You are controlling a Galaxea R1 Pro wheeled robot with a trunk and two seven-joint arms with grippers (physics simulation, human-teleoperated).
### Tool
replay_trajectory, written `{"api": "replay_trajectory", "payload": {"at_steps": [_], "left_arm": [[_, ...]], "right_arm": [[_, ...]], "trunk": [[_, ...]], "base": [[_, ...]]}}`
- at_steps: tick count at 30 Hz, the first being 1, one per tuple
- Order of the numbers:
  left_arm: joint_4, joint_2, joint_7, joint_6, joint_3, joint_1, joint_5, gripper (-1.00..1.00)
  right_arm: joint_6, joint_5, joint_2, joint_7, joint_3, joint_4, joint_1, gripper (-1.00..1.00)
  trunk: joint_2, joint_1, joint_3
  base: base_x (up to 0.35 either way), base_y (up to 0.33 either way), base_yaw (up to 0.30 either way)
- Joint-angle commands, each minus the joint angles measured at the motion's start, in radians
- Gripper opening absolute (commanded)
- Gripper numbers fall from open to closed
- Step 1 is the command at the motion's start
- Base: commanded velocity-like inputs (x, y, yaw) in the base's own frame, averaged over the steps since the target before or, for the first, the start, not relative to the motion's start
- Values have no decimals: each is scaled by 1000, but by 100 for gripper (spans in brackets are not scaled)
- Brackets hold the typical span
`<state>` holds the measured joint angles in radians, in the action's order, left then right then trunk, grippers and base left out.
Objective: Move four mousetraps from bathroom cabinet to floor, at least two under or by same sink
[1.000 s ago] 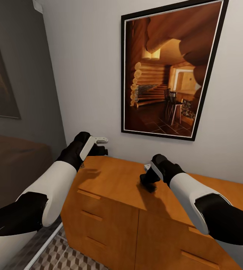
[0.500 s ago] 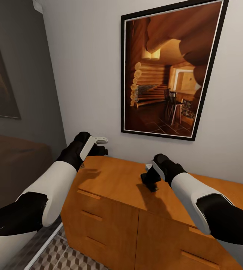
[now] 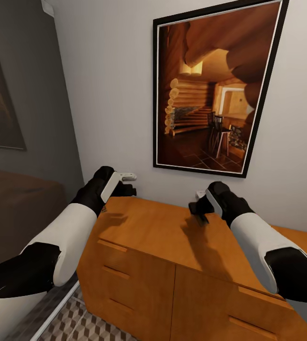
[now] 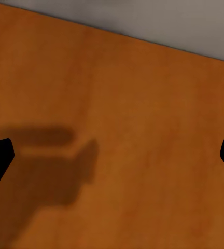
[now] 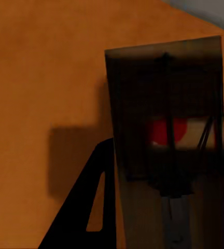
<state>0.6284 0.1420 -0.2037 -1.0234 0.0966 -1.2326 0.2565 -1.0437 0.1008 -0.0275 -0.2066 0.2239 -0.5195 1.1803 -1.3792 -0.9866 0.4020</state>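
Right gripper (image 3: 202, 214) has lifted off the smooth orange cabinet (image 3: 148, 232), clamping a flat wooden mousetrap (image 5: 166, 135); left gripper (image 4: 112, 155) gapes wide, holding nothing.

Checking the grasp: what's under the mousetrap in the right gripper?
Under the mousetrap, held by the right gripper, lies the cabinet top with its shadow. The board hides whatever sits directly beneath.

Dark mousetrap (image 5: 166, 150), red-marked — held above orange-brown cabinet (image 3: 158, 237)

No legible text or labels anywhere.
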Motion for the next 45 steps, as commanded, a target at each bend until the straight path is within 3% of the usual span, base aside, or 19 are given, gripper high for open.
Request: {"api": "replay_trajectory", "payload": {"at_steps": [1,2,7,21,45], "left_arm": [[1,0,-10,-3,3,-1,10,100],[2,0,-10,-3,3,-1,10,100],[2,1,-9,-3,3,-1,10,100],[2,2,-9,-3,3,-1,10,100],[1,5,-10,-4,2,-1,11,100]], "right_arm": [[-4,11,-2,3,-14,-27,1,-100],[-4,10,-2,5,-39,-58,1,-100],[-4,5,-1,8,-70,-119,1,-100],[-4,-4,-1,16,-64,-197,1,-100],[-4,2,-3,18,-64,-192,1,-100]], "trunk": [[-1,0,1],[-1,0,1],[-1,0,1],[-1,0,1],[-1,0,1]], "base": [[0,0,0],[0,0,0],[0,0,0],[0,0,0],[0,41,0]]}}
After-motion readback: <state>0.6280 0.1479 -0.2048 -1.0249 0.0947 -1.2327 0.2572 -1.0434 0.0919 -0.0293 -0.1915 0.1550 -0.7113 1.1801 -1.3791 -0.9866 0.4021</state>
